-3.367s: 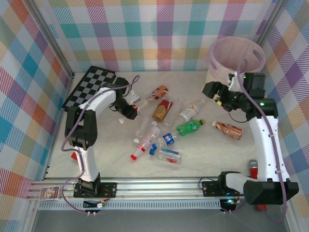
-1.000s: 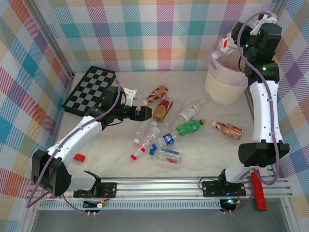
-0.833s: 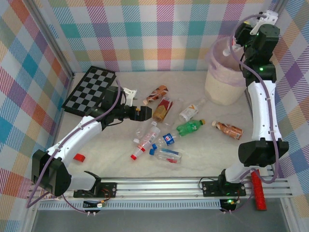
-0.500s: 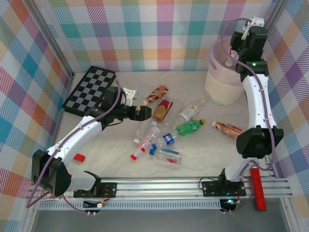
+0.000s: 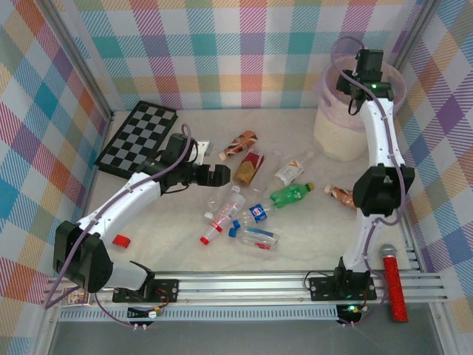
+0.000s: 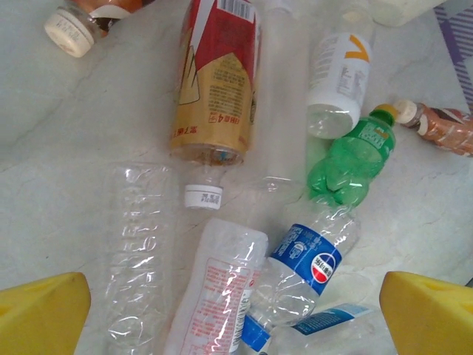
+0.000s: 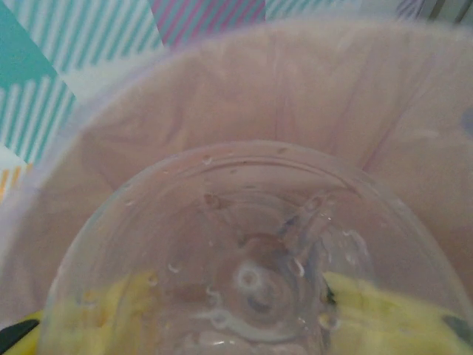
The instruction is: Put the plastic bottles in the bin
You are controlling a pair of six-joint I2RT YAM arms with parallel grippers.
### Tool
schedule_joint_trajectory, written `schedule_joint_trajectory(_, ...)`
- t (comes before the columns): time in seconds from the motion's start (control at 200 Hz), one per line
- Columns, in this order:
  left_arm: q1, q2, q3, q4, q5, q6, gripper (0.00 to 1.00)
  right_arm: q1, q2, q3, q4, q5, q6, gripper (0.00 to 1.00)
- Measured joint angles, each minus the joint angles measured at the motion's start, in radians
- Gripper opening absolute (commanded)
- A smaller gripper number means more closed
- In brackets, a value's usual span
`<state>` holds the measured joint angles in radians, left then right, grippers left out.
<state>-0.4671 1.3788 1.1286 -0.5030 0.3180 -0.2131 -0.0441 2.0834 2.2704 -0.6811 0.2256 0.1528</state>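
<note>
Several plastic bottles lie mid-table: a red-and-gold labelled one, a green one, a blue-labelled clear one, a white-labelled one and two brown ones. My left gripper hovers open just left of them, nothing between its yellow fingers. My right gripper reaches down over the cream bin, letting go of a clear bottle whose base faces the pink liner.
A chessboard lies at the back left. A red brush-like stick rests by the front rail at the right, and a small red piece at the front left. Plaid walls close in the back and sides.
The right arm has carried its clear bottle across to the bin's mouth. The left gripper has risen and opened wide beside the bottles.
</note>
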Motion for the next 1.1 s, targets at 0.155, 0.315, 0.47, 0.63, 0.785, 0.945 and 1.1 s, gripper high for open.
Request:
schedule_joint_trajectory(0.155,-0.004,-0.009,0.000,-0.007,-0.013,0.004,1.00,-0.022,0.136,0.167,-0.145,-0.034,0.043,0.54)
schedule_joint_trajectory(0.315,-0.004,-0.017,0.000,-0.009,-0.017,0.012,1.00,-0.047,0.187,0.210,-0.220,-0.079,0.076,0.61)
schedule_joint_trajectory(0.47,-0.004,-0.017,0.000,-0.011,-0.017,0.019,1.00,-0.063,0.198,0.210,-0.273,-0.125,0.106,0.78)
schedule_joint_trajectory(0.63,-0.004,-0.017,0.000,-0.012,-0.016,0.019,1.00,-0.063,0.198,0.210,-0.297,-0.175,0.130,0.96)
schedule_joint_trajectory(0.785,-0.004,-0.017,-0.006,-0.012,-0.013,0.019,1.00,-0.067,0.198,0.227,-0.323,-0.196,0.132,0.99)
schedule_joint_trajectory(0.945,-0.004,-0.016,-0.006,-0.015,-0.014,0.025,1.00,-0.076,0.200,0.302,-0.354,-0.230,0.136,0.99)
schedule_joint_trajectory(1.1,-0.004,-0.002,0.010,-0.029,-0.016,0.050,1.00,-0.101,0.170,0.335,-0.358,-0.275,0.158,0.99)
